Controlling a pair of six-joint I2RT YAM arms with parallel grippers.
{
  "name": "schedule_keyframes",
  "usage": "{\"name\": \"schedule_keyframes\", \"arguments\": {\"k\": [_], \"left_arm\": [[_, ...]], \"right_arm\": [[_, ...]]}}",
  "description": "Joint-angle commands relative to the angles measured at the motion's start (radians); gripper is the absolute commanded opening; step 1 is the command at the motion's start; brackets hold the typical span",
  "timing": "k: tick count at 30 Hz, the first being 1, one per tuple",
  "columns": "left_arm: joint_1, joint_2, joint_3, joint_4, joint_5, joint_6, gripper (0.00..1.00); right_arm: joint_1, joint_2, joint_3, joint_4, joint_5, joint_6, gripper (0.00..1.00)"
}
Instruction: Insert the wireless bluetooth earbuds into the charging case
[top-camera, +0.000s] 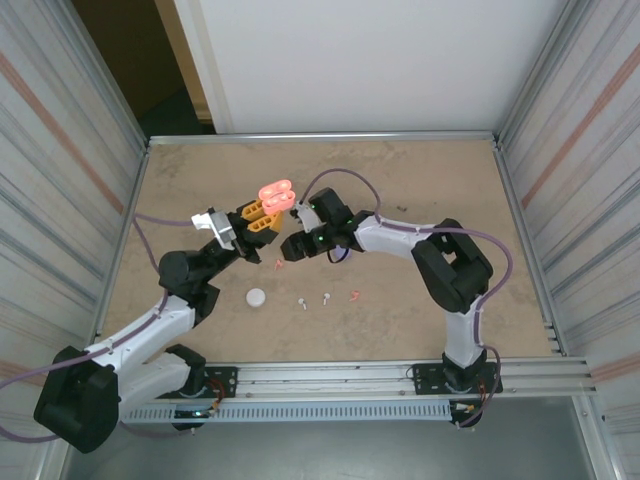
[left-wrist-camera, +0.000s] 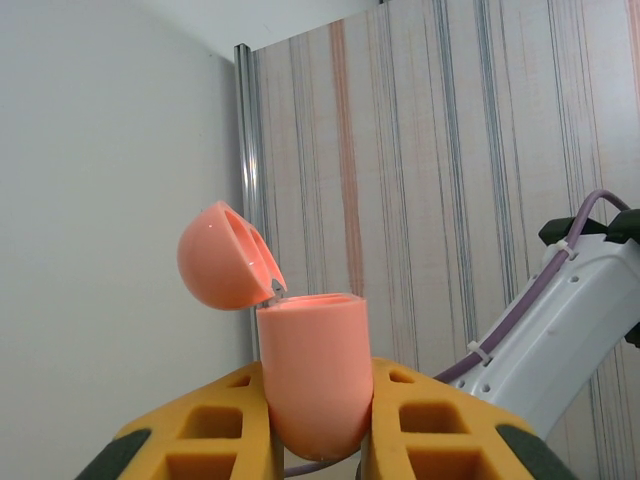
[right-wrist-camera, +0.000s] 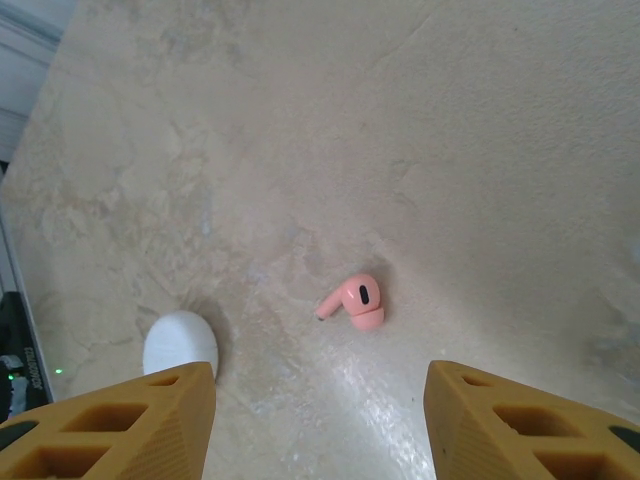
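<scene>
- Yellow fingers (right-wrist-camera: 110, 420) of your right gripper (right-wrist-camera: 320, 410) stand apart, nothing between them.
- Pink earbud (right-wrist-camera: 355, 303) lies on the table (right-wrist-camera: 450, 120) just ahead of that gap, roughly centred, untouched.
- Expect it light, hard, slick, quick to skid; pinch the bulb end across its sides, not the thin stem.
- Left gripper (left-wrist-camera: 315, 425) is clamped on the pink case (left-wrist-camera: 312, 350), held upright, lid (left-wrist-camera: 225, 255) flipped open.
- White case (right-wrist-camera: 180, 345) sits on the table close by one right finger.
</scene>
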Motion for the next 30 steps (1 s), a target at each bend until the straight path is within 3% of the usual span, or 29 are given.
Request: {"name": "schedule_keyframes", "arguments": {"k": [1, 30], "left_arm": [[-0.002, -0.016, -0.006, 0.02, -0.002, 0.024, 0.0], [-0.002, -0.01, -0.002, 0.01, -0.001, 0.03, 0.0]], "right_arm": [[0.013, 0.05, 0.051, -0.024, 0.014, -0.029, 0.55], [0.051, 0.227, 0.213, -0.126, 0.026, -0.067, 0.41]]}}
